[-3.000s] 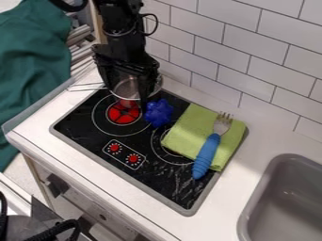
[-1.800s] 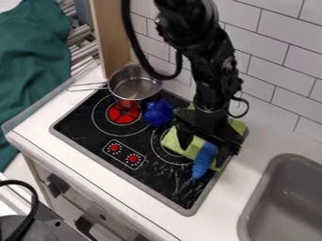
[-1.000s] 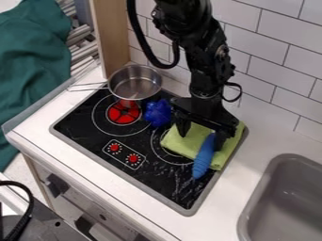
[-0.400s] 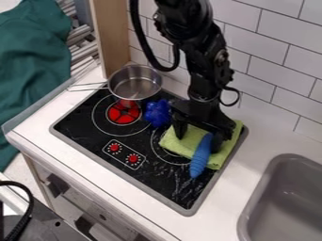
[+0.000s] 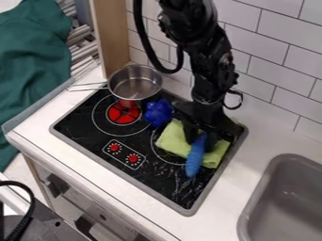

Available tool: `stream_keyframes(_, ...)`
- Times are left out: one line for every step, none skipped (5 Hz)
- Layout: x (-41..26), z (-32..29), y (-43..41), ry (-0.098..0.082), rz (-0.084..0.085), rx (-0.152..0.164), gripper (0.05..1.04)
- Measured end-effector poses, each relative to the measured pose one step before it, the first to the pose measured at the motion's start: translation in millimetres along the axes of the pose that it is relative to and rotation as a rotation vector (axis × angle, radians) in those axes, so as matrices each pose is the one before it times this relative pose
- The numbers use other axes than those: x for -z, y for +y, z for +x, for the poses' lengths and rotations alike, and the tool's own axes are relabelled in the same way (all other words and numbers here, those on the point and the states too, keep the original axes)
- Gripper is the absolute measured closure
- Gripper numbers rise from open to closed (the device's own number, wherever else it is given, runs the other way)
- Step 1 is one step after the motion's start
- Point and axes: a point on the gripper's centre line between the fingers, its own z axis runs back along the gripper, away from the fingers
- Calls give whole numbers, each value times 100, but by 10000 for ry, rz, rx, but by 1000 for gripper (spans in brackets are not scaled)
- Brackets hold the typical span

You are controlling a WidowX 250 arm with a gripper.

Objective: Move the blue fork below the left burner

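Blue is the fork [image 5: 195, 157], and its fat handle slants over the green cloth [image 5: 170, 141] on the right side of the stove [image 5: 82, 126]. The near end of the handle pokes out past the cloth, over the black stove top. Its other end goes up under the black gripper [image 5: 200, 141], so I can't see the pointy part. The gripper points down and has the handle squeezed between its two fingers.

The cloth is folded and covers some of the right burner. Just left of it sits a dark blue bumpy toy [image 5: 157, 113]. More to the left is the left burner [image 5: 123, 113], with a red middle. Two red knobs [image 5: 133, 158] are on the near side of it. A shiny pot [image 5: 135, 84] sits at the far left of the stove, its handle sticking out left. A gray sink [image 5: 277, 188] is near, on the right. White tiles [image 5: 270, 56] go up the far wall.
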Motion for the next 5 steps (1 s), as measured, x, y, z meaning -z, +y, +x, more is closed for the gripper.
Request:
stream_keyframes(9, -186, -198, -1, 84, 51, 770)
stream_keyframes(-38, -63, -528, -25, 26, 182, 771)
stream_keyframes(-323, -365, -295, 33, 219, 350, 772)
stream_keyframes(-3559, 773, -92, -943, 410, 244, 772)
stream_keyframes(-3228, 266, 907, -770, 355, -110, 772)
